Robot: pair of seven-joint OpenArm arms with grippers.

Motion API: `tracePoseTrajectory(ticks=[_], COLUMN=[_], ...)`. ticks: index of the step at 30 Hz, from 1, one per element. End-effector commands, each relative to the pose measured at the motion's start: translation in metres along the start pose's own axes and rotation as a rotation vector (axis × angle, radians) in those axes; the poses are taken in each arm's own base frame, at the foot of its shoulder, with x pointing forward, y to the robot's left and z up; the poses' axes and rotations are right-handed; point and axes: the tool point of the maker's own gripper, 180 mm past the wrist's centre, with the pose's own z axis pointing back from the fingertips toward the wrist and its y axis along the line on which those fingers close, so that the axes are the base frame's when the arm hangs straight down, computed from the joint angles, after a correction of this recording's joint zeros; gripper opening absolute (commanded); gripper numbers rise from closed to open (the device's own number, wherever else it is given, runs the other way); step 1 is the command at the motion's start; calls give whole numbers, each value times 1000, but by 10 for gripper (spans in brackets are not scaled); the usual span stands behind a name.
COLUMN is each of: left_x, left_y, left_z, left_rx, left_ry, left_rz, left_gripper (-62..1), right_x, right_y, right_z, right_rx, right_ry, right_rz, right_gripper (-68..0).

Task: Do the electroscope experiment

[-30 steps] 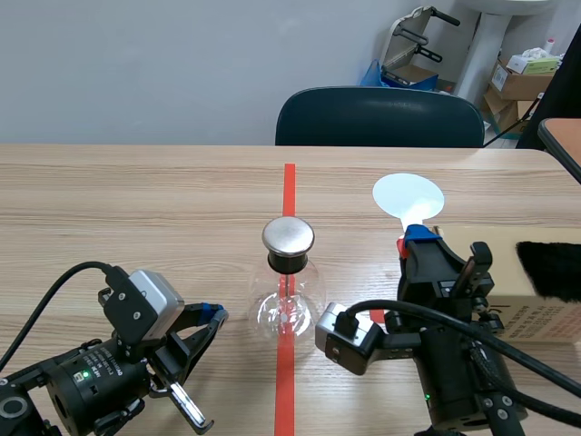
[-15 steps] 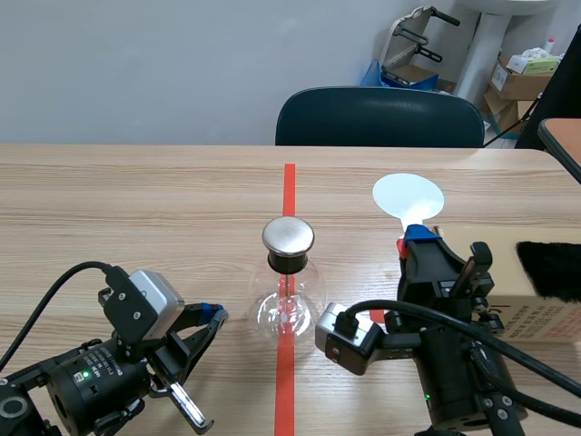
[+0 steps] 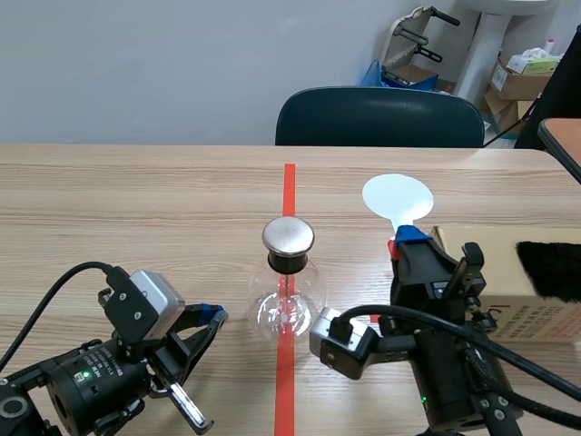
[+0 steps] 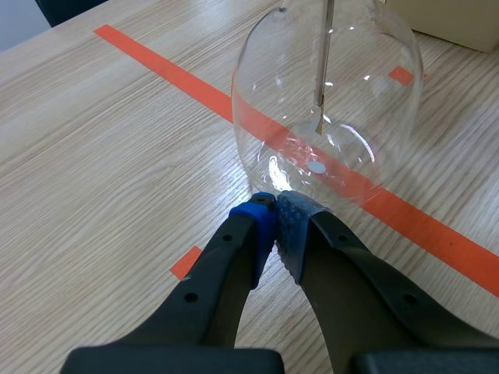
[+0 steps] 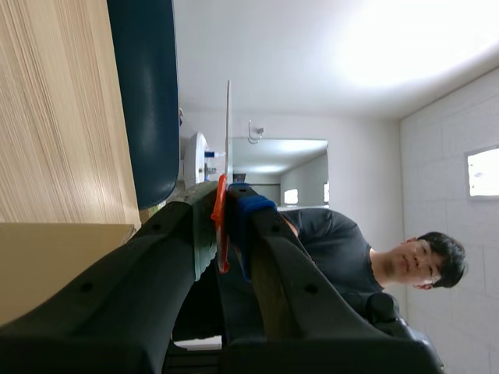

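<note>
The glass electroscope flask point(image 3: 288, 295) is set on the orange-red tape line at the middle of the table point(image 3: 136, 209), closed by a round metal cap point(image 3: 288, 236); a thin metal rod point(image 4: 323, 62) is hung inside. The left gripper point(image 4: 274, 212) is closed on nothing, tips just beside the flask's base. A white disc paddle point(image 3: 397, 196) is clamped by its orange handle in the right gripper point(image 3: 406, 240). A cardboard box point(image 3: 531, 304) bearing black fur point(image 3: 549, 268) is found beside that arm.

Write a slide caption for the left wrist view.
Left gripper, shut on nothing, tips at the foot of the glass electroscope flask standing on the orange tape line.
</note>
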Motion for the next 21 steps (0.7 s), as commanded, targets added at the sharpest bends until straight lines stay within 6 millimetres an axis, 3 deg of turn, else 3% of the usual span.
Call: tracePoseTrajectory(ticks=[1, 21], left_x=[11, 6], left_y=[3, 3], left_z=[-4, -4], left_rx=[9, 9], left_ry=[-36, -7], left_rz=[-2, -1], left_gripper=[-575, -575], right_x=[2, 79], right_y=[-20, -20], right_z=[-6, 12], right_rx=[-89, -93], right_ry=[-15, -453], right_rz=[-23, -3], right_gripper=[-660, -660])
